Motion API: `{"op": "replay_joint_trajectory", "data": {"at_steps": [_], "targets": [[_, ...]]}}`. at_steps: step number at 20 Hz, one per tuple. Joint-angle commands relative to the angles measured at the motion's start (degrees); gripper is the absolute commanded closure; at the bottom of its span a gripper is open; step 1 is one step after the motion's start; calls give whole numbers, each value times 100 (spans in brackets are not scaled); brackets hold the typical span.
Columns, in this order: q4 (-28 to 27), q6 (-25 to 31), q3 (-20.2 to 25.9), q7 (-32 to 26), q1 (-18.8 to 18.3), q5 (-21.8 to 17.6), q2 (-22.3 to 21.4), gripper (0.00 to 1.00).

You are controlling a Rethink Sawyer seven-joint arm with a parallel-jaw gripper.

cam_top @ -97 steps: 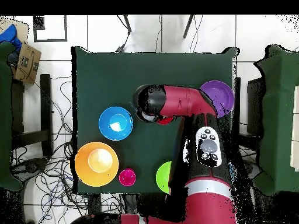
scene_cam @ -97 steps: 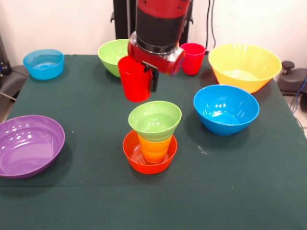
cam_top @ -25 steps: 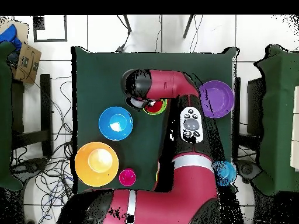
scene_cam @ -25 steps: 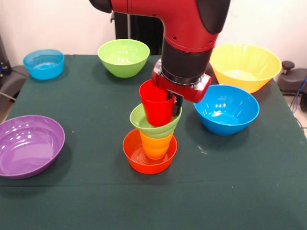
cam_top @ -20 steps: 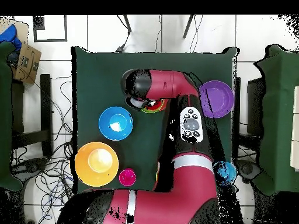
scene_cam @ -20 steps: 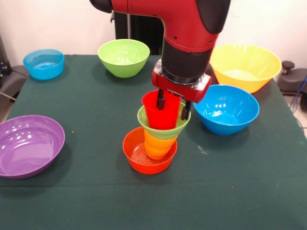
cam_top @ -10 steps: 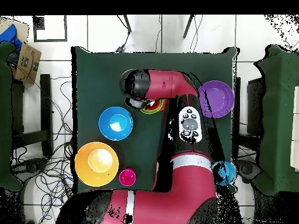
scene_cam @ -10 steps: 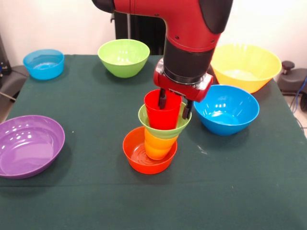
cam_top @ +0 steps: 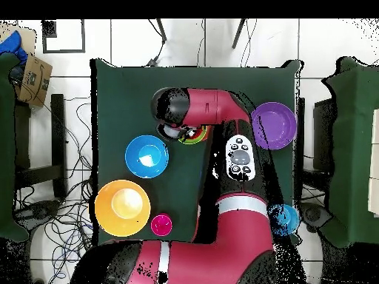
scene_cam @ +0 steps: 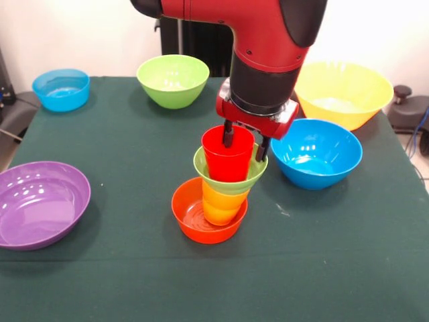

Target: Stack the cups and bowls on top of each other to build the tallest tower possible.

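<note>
The tower stands mid-table: a small orange bowl (scene_cam: 201, 220), a yellow-orange cup (scene_cam: 221, 203), a small green bowl (scene_cam: 234, 178) and a red cup (scene_cam: 226, 159) on top. In the overhead view only a bit of the tower (cam_top: 195, 136) shows beside the arm. My gripper (scene_cam: 244, 144) is just above the red cup and open. One finger (scene_cam: 228, 137) hangs inside the cup's mouth and the other outside its right wall. The pink-magenta cup (cam_top: 161, 224) stands by the large yellow bowl (cam_top: 122, 208); the arm hides it in the front view.
A larger green bowl (scene_cam: 173, 79) and a small blue bowl (scene_cam: 61, 88) stand at the far side. The yellow bowl (scene_cam: 342, 92) and a larger blue bowl (scene_cam: 316, 151) stand to the right. The purple bowl (scene_cam: 41, 203) is at the left edge.
The red cup, carried in the air earlier, now sits in the green bowl on the tower. In the last half second my gripper rose slightly; the cup stayed put.
</note>
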Motion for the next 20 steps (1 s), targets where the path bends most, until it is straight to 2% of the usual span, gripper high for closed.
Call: {"op": "replay_joint_trajectory", "data": {"at_steps": [1,12,20], "targets": [[-57,484,440,-777,38,-216,-75,0],[-186,637,470,-971,-31,-254,-112,0],[-236,1109,463,-1127,1,-272,-451,0]]}}
